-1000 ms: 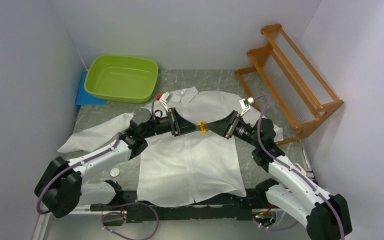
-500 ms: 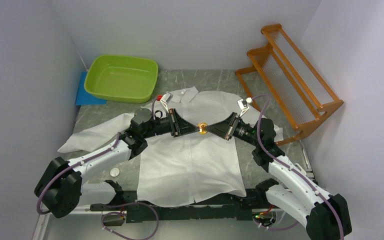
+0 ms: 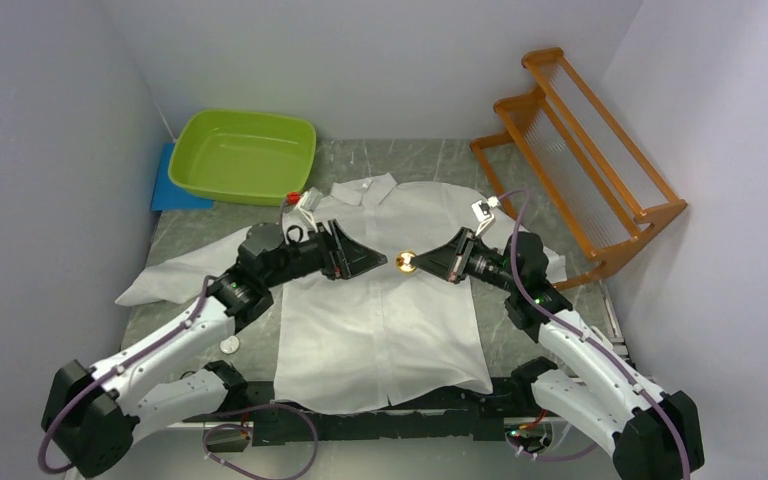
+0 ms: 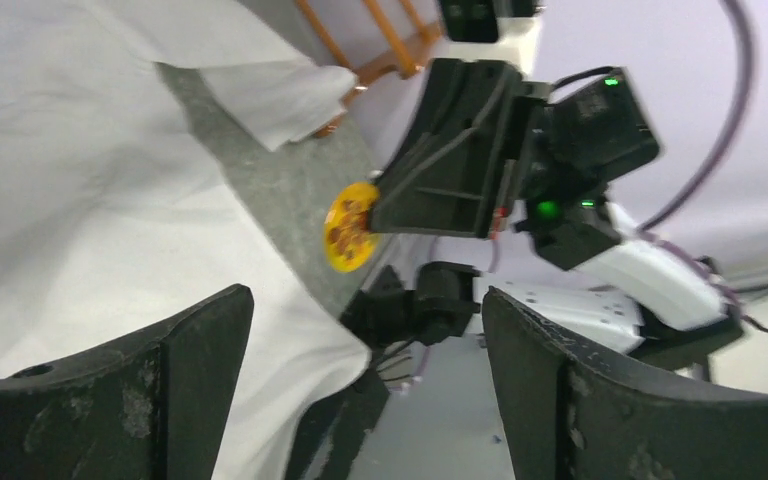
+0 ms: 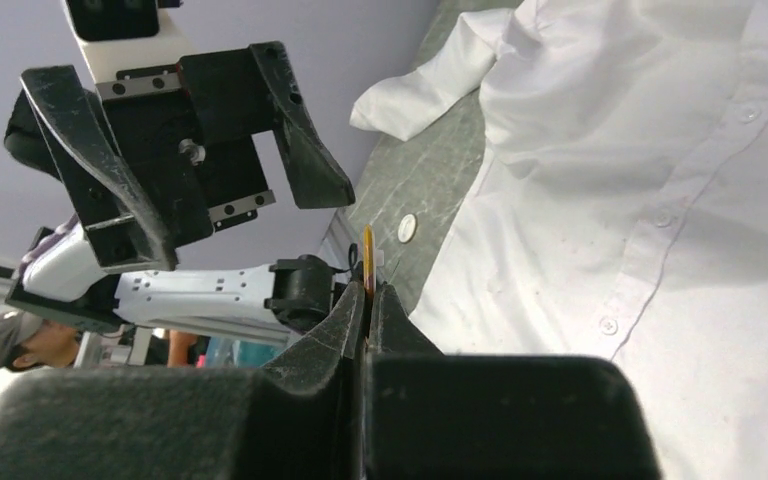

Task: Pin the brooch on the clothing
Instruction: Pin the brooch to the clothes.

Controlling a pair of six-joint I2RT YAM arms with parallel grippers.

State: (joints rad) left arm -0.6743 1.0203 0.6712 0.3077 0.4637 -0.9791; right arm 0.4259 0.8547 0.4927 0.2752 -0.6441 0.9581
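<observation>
The yellow, brown-speckled brooch (image 4: pixel 349 228) is gleaming at the tips of the black right gripper (image 5: pixel 368 298), above the white shirt (image 3: pixel 380 320).

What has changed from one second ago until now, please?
The left gripper let go of the small round yellow brooch, opened and drew back to the left. The right gripper closed on the brooch and now holds it alone above the white button-front shirt. The shirt, green plastic basin and wooden rack stayed put.
</observation>
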